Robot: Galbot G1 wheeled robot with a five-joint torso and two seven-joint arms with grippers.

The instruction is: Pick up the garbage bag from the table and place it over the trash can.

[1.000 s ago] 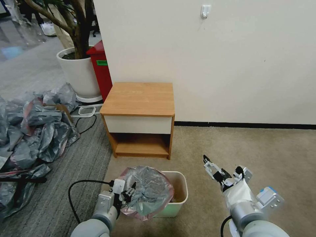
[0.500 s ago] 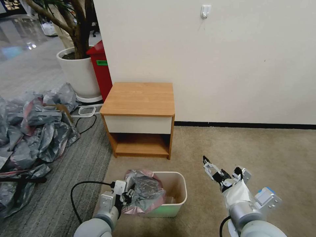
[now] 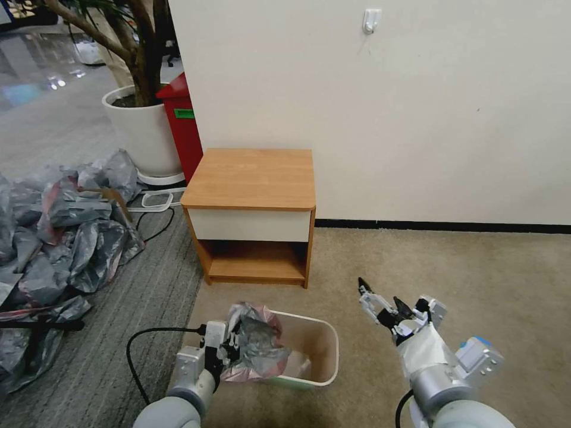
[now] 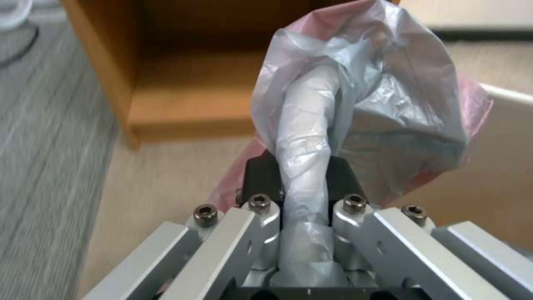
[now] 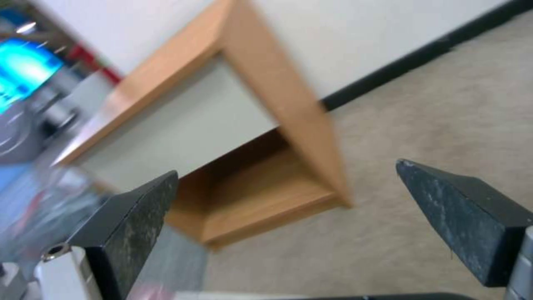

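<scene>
Head view: light-brown wooden nightstand (image 3: 253,178) stands against the wall; just before it a cream-white rectangular plastic bin (image 3: 309,351) sits tilted, the thin grey, pink-rimmed garbage bag (image 3: 253,348) bunched over its left rim — pinched by the left gripper (image 3: 229,351). Right gripper (image 3: 380,300) hovers beside, fingers spread, empty.

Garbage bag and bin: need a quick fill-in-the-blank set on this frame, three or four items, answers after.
1. The garbage bag is clamped in the ____ gripper.
2. The bag hangs over the ____ side of the trash can, seen from the robot.
3. The right gripper hovers over the carpet with its fingers ____.
4. The top of the table has ____ on it.

Answers: left; left; open; nothing
</scene>
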